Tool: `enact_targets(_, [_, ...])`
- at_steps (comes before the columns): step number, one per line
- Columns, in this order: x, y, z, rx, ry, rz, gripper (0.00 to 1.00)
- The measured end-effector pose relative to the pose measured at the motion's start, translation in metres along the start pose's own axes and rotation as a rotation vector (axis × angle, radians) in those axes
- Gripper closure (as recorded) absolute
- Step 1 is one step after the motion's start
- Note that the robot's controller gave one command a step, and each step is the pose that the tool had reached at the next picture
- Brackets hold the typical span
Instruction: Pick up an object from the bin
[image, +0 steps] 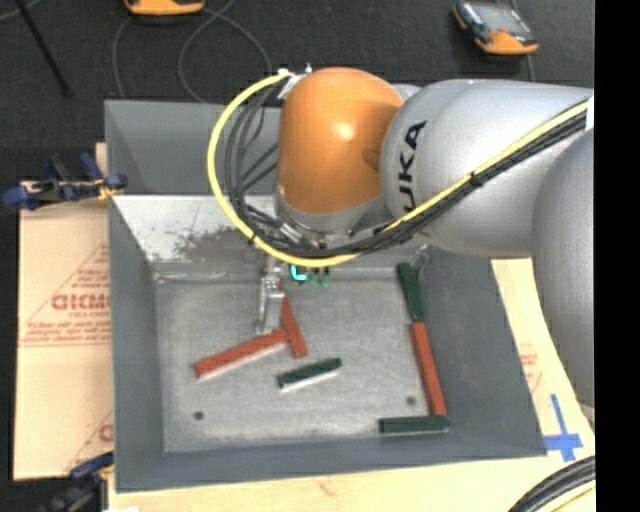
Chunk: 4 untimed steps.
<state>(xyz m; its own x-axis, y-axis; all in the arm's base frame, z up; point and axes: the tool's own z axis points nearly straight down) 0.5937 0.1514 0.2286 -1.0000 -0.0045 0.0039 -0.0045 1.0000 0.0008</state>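
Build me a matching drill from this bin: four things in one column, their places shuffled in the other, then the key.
Things
A pincer
B pale-edged green stick
C two red sticks meeting in a V
D lone red stick

Places
1 far right
2 dead centre
3 left of centre
4 towards the back, over the V's short arm

Pairs: A-4, B-2, C-3, D-1
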Motion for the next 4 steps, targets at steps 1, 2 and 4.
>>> enact_targets(1, [0.026,0.026,0.125,0.002,-0.001,-0.212,0.0])
enact_targets(2, [0.017,0.002,0.159,0.003,-0.003,-0.558,0.0])
enact_targets(4, [0.052,0.014,0.029,0.002,-0.015,-0.596,1.0])
